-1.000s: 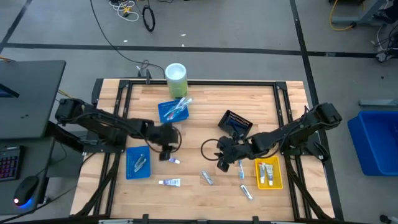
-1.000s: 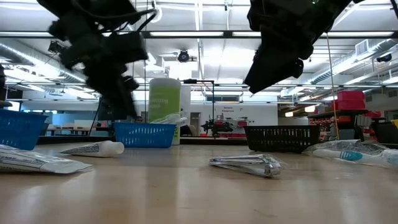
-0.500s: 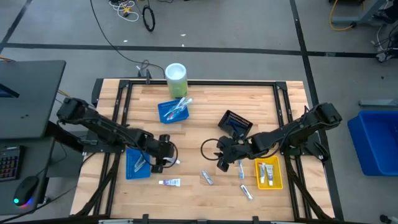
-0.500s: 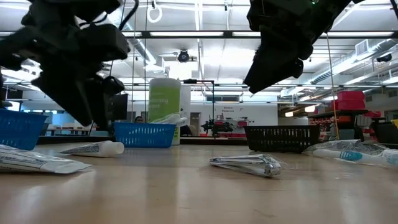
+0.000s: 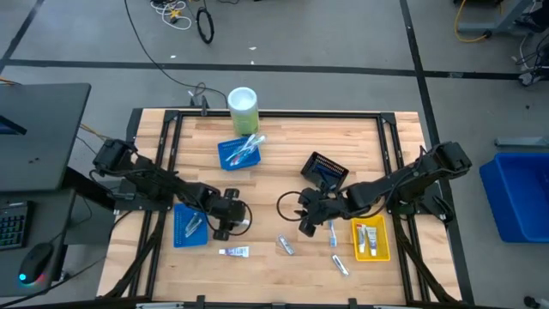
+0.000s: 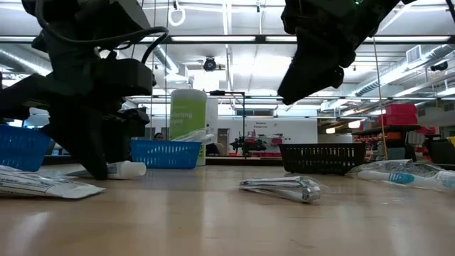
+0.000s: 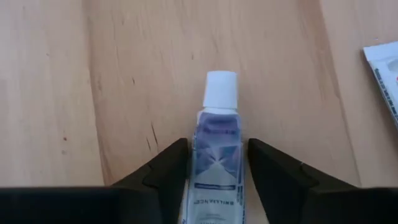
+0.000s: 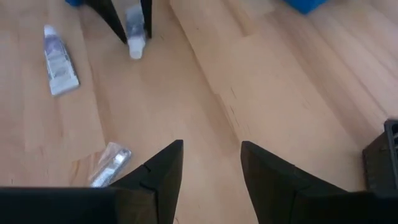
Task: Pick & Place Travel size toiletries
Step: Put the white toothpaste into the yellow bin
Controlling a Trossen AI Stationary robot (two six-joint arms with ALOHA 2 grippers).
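**Left gripper straddling a tube on the near-left of the table**

I am holding the left gripper (image 5: pixel 225 225) low over a small white tube (image 7: pixel 216 158), its fingers spread, one on each side of the tube's body and not yet pinching, as the left wrist view shows. The tube is lying flat on the table (image 5: pixel 283 146), just right of the near blue tray (image 5: pixel 178 233). I am judging it light, soft-walled and a little slick, so I would be squeezing gently across the printed middle, clear of the stiff white cap.

The right gripper (image 5: pixel 307 220) is hovering mid-table, fingers apart and empty.

The near blue tray is carrying a pale packet I cannot identify; the far blue tray (image 5: pixel 226 154) is holding toothbrushes (image 5: pixel 249 146); the black tray (image 5: pixel 315 160) is showing something blue inside; the yellow tray (image 5: pixel 380 245) is holding tubes. Another tube (image 5: pixel 233 251), a wrapped toothbrush and more small items are lying loose nearby.
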